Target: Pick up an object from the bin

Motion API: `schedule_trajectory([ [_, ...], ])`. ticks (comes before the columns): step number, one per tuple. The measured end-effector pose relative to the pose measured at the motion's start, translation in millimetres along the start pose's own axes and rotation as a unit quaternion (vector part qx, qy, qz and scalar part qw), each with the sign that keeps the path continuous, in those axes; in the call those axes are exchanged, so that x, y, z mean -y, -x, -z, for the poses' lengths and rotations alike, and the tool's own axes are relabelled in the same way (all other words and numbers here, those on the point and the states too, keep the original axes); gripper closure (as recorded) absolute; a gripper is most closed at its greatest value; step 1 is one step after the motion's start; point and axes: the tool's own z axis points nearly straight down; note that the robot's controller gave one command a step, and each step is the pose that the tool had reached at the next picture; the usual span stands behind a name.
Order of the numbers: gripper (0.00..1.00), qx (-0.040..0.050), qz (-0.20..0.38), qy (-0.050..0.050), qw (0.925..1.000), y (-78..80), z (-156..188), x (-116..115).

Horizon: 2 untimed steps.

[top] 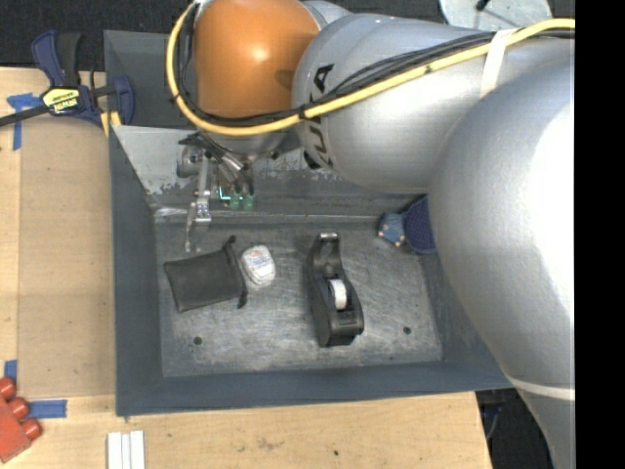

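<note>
My gripper [217, 211] hangs under the orange dome at the bin's back left, near the back wall. Its fingers stand apart with nothing between them. Just in front of it lies a black flat pouch [202, 284], a little to the left of the fingertips. A small white rounded thing [258, 265] rests against the pouch's right end. Further right a black tape dispenser [333, 293] with a white roll lies lengthwise in the middle of the bin floor.
A blue thing [395, 228] lies at the back right, partly hidden by the arm. The arm covers the bin's right side. Bare floor stretches along the front of the bin.
</note>
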Motion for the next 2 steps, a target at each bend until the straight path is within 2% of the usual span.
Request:
schedule_trajectory([
  [1,0.00,0.0059,-0.031,0.002,0.9995,-31.4,-128.3,3.3],
  [2,1.00,0.0116,-0.033,0.004,0.9994,-27.4,-122.6,2.9],
])
